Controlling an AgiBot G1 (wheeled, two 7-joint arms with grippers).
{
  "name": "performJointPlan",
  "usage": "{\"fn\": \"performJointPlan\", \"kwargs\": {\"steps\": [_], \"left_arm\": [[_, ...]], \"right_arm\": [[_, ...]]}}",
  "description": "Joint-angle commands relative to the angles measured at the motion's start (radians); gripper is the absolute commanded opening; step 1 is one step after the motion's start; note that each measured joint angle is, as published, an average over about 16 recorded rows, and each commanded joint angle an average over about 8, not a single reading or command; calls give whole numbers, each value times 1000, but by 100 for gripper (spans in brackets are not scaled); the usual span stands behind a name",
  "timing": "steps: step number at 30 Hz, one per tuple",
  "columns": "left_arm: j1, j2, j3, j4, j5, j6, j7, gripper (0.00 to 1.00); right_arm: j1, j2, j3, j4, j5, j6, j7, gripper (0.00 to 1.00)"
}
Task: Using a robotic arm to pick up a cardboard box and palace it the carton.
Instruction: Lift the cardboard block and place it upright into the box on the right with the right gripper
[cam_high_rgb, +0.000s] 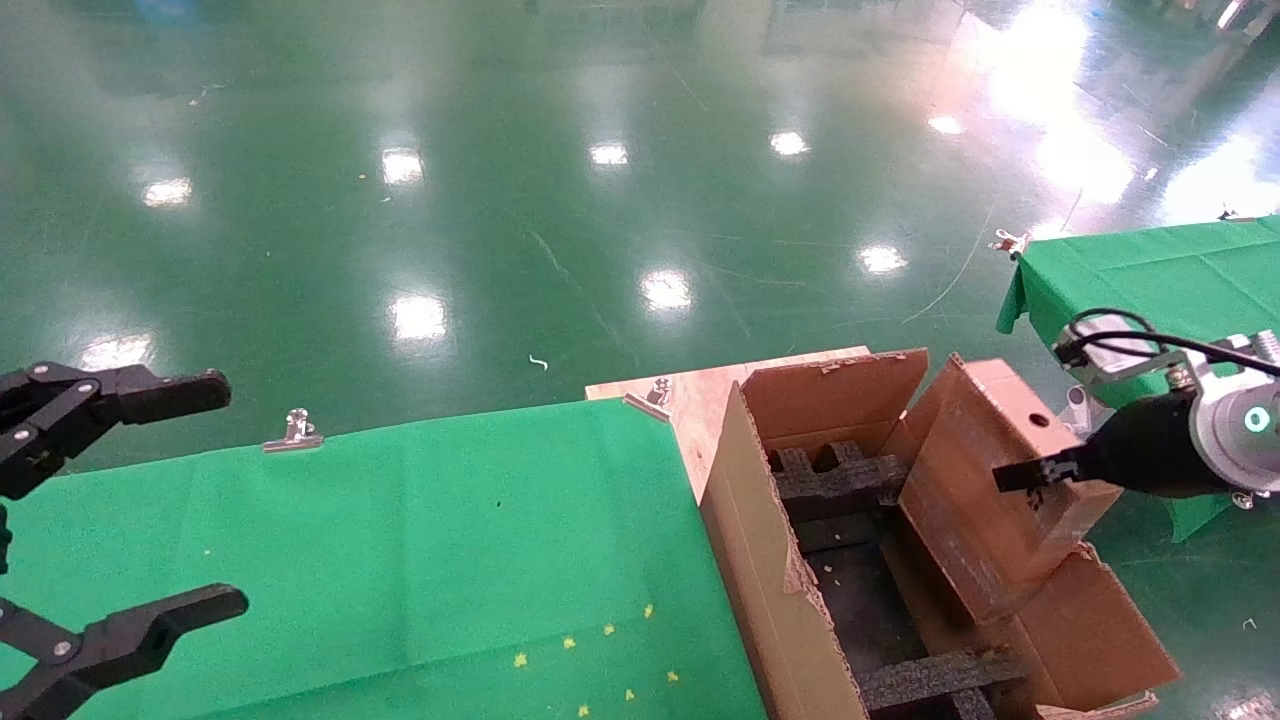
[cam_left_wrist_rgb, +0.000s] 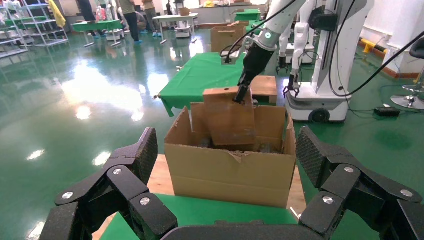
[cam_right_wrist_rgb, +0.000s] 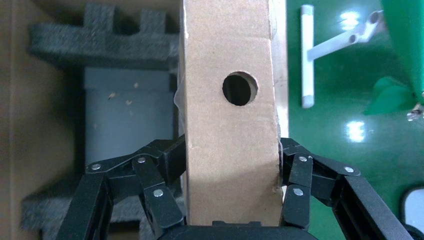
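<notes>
Hovering at the far left of the head view, the black left gripper (cam_high_rgb: 100, 520) hangs over the green cloth-covered table (cam_high_rgb: 400, 560) with its jaws wide apart and nothing between them. A small silver metal clip (cam_high_rgb: 292, 432) sits on the far edge of this cloth. To the right of the table stands the large brown corrugated carton (cam_high_rgb: 760, 590) with ragged torn flaps, resting on a pale wooden board (cam_high_rgb: 690, 395); black foam inserts (cam_high_rgb: 840, 480) lie inside it. Above the open carton, over its right part, is the small flat brown cardboard box (cam_high_rgb: 980, 490), tilted, with the round hole in its narrow face turned upward. The right gripper (cam_high_rgb: 1040, 470) of the white robotic arm (cam_high_rgb: 1225, 425) has its black fingers (cam_right_wrist_rgb: 160, 165) pressed on both broad sides of this box near the narrow face, so the jaws are clamped on it. At the far right a second table under green cloth (cam_high_rgb: 1150, 270) stands behind the arm.
</notes>
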Motion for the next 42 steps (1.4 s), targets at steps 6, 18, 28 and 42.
{"fn": "performJointPlan", "kwargs": {"steps": [6, 18, 28, 42], "left_arm": [[0, 0, 0, 0, 0, 0, 0, 100], [0, 0, 0, 0, 0, 0, 0, 100], [0, 0, 0, 0, 0, 0, 0, 100], [0, 0, 0, 0, 0, 0, 0, 100]], "right_arm": [[-20, -14, -13, 1, -59, 23, 60, 0], [-88, -53, -44, 2, -114, 64, 132, 0], [-166, -79, -65, -2, -184, 166, 198, 0], [-299, -73, -78, -5, -397, 327, 417, 0]]}}
